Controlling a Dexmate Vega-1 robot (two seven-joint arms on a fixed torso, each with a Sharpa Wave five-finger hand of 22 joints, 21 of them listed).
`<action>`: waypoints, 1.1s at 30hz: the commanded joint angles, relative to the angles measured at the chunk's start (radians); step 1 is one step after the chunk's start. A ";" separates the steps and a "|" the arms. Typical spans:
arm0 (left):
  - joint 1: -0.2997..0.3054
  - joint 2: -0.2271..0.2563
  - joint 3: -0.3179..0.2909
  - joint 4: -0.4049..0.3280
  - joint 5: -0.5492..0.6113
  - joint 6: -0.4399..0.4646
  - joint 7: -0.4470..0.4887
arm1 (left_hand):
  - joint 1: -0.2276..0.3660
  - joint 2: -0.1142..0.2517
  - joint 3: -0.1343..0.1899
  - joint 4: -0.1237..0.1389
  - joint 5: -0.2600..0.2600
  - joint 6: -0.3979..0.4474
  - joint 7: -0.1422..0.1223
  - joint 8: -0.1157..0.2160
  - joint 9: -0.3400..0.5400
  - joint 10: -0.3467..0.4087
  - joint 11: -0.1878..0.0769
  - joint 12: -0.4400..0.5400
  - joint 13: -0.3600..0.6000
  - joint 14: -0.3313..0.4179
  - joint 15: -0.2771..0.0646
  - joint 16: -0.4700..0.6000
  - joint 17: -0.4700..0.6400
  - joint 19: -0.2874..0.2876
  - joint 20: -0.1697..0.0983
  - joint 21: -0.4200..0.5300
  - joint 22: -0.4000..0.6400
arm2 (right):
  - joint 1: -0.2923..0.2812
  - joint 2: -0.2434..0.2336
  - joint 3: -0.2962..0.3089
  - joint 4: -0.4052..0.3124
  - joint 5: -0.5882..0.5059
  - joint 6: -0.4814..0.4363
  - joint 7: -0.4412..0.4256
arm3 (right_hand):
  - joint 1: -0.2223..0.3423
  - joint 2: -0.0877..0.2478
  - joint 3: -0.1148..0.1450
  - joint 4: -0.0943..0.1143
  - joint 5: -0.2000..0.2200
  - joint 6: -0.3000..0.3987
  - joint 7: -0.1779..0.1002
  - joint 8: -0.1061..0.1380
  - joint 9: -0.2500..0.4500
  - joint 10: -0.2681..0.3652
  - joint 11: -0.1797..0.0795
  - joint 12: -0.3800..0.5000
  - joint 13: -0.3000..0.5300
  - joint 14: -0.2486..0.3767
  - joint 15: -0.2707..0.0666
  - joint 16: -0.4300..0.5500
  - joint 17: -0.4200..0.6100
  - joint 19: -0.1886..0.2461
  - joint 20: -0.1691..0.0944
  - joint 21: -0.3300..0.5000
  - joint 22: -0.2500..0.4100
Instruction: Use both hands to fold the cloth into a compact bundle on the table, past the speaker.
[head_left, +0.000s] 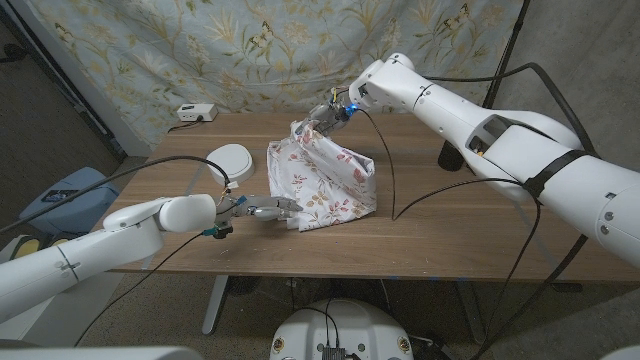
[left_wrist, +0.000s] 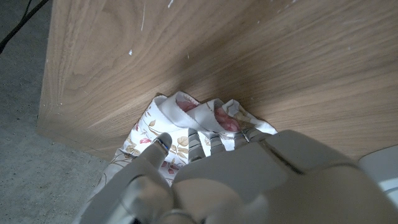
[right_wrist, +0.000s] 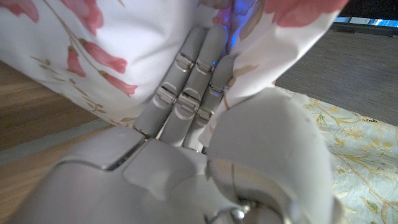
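Observation:
A white cloth (head_left: 322, 180) with red flowers lies bunched in the middle of the wooden table (head_left: 450, 235). My right hand (head_left: 326, 118) holds its far top corner lifted off the table; in the right wrist view the fingers (right_wrist: 193, 81) press into the cloth (right_wrist: 112, 56). At the cloth's near left edge my left hand (head_left: 262, 209) rests open; the left wrist view has the open hand (left_wrist: 205, 177) at a bunched corner of cloth (left_wrist: 186, 121) near the table's edge. A round white speaker (head_left: 230, 162) stands left of the cloth.
A small white box (head_left: 196, 113) sits at the table's far left corner. A black object (head_left: 450, 155) lies by the right edge. Black cables (head_left: 395, 190) cross the table right of the cloth. A floral curtain (head_left: 250, 50) hangs behind.

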 joint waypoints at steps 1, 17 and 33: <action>0.005 -0.004 -0.006 0.008 -0.012 -0.008 -0.001 | 0.012 0.002 0.000 -0.003 0.000 0.008 0.000 0.001 0.005 0.004 -0.004 0.006 0.005 0.005 -0.002 0.004 0.002 0.020 0.011 0.010 0.004 | 0.004 0.068 0.006 0.104 -0.005 0.033 0.002 | 0.010 0.000 -0.005 0.003 -0.001 0.036 0.041 0.008 0.003 0.005 -0.005 -0.001 0.001 0.016 -0.018 -0.006 0.002 -0.004 -0.002 0.008 0.003; 0.010 -0.002 -0.010 0.005 -0.019 -0.025 0.005 | 0.017 0.002 -0.003 -0.005 0.000 0.008 -0.003 -0.001 0.006 0.005 -0.005 0.005 0.005 0.007 -0.002 0.004 0.002 0.022 0.011 0.010 0.004 | -0.001 0.172 0.020 0.273 -0.011 0.090 -0.002 | 0.010 0.003 -0.009 0.004 0.000 0.035 0.033 0.009 0.002 0.003 -0.008 -0.005 0.004 0.019 -0.019 -0.017 0.008 -0.008 -0.003 0.018 0.003; 0.010 -0.009 -0.011 0.008 -0.034 -0.042 -0.003 | 0.021 0.004 -0.005 -0.007 0.000 0.010 -0.005 -0.001 0.006 0.006 -0.006 0.004 0.005 0.009 -0.003 0.004 0.003 0.023 0.010 0.009 0.004 | 0.053 0.332 0.057 0.617 -0.046 0.275 -0.002 | 0.008 0.004 -0.015 0.005 0.000 0.036 0.029 0.012 0.002 0.007 -0.013 -0.009 0.002 0.025 -0.019 -0.029 0.012 -0.011 -0.003 0.028 0.002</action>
